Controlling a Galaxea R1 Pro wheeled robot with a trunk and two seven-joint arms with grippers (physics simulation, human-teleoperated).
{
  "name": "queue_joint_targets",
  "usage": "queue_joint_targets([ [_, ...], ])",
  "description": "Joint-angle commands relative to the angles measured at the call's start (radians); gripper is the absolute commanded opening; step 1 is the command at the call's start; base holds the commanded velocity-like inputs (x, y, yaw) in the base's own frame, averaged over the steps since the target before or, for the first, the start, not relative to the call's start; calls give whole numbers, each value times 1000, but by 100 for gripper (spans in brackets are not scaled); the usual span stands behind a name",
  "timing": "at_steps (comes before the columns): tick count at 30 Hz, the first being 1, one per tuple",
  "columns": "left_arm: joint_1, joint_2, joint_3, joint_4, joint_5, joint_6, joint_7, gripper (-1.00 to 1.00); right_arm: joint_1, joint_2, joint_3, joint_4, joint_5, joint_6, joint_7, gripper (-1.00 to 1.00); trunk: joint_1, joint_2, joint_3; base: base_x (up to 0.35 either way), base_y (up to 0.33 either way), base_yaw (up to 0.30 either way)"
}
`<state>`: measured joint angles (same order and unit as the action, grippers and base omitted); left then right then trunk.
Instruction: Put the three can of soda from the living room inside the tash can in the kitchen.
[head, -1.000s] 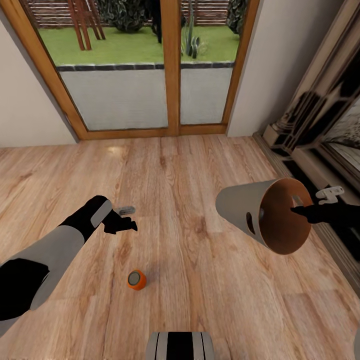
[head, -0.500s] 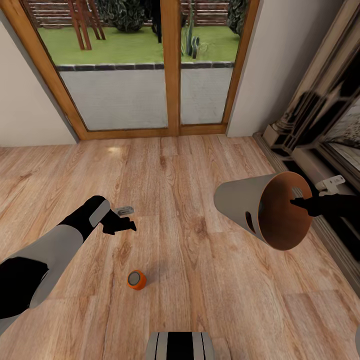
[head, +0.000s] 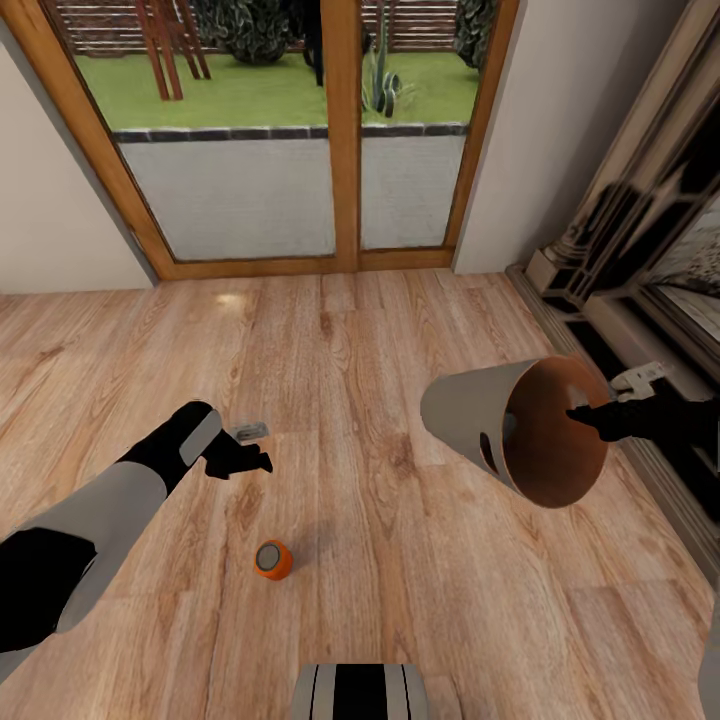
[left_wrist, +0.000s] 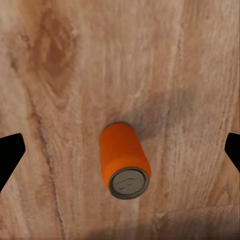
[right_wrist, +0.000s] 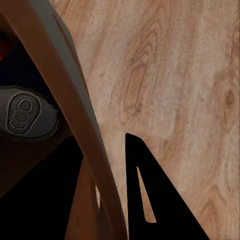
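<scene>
**Bin held tilted, one can on the floor**

The right hand (head: 592, 418) is closed on the rim of the bin (head: 480, 425), one finger (right_wrist: 150, 200) outside the wall. The bin is held off the floor, tipped on its side, its brown inside turned toward the robot. A can top (right_wrist: 27, 119) is seen inside it in the right wrist view. The left hand (head: 245, 455) is spread wide open and holds nothing; it hangs above the wood floor (head: 400, 600). An orange can (head: 272, 559) stands upright on the floor, near that hand and well apart from the bin. Glass doors (head: 300, 130) are seen beyond.
</scene>
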<state>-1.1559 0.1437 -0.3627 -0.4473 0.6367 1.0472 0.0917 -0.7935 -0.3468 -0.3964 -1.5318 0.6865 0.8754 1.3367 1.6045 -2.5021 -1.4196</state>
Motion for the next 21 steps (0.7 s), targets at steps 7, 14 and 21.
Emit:
queue_joint_targets([
  [7,199,0,0,-2,0,0,1,100,0,2,7,30,-1,107,3,-100,0,0,0,0,0,0],
  [14,200,-1,-3,-1,-1,0,5,100,0,0,6,30,-2,106,3,-100,0,0,0,0,0,0],
  [21,200,-1,-4,1,-3,0,4,100,0,0,6,30,-1,106,2,-100,0,0,0,0,0,0],
])
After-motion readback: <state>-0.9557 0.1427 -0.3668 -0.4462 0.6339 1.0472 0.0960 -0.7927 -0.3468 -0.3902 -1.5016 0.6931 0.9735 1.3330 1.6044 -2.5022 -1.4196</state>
